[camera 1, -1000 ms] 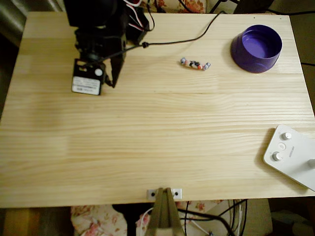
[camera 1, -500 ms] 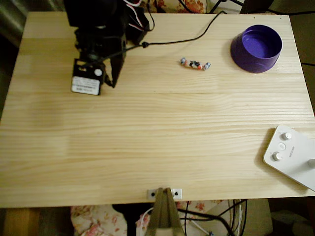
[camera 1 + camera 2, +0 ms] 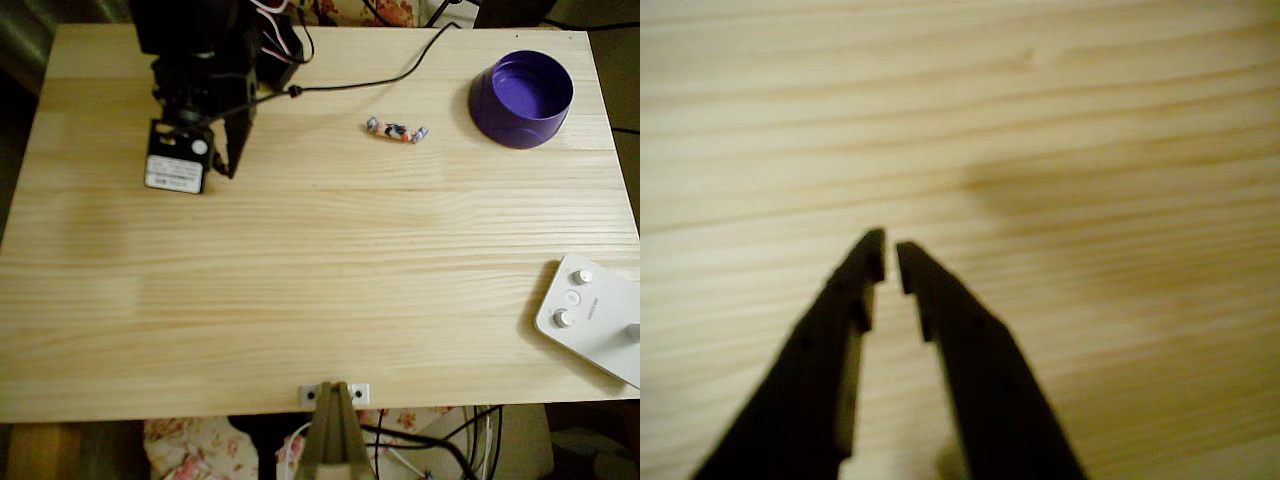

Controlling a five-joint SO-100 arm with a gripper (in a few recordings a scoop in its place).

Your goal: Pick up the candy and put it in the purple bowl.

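Gripper (image 3: pixel 889 262) nearly closed, holding nothing; purple bowl (image 3: pixel 521 99) empty; candy (image 3: pixel 396 130) on table (image 3: pixel 320 290) beside bowl.

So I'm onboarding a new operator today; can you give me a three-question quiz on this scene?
1. True or false: the candy lies inside the purple bowl.
2. In the overhead view, what lies between the arm and the bowl? A) the white device B) the candy C) a cup
3. In the wrist view, what do the gripper's fingers hold?

Key: 1. False; it lies on the table, left of the bowl. 2. B. 3. Nothing; the tips are nearly together over bare wood.
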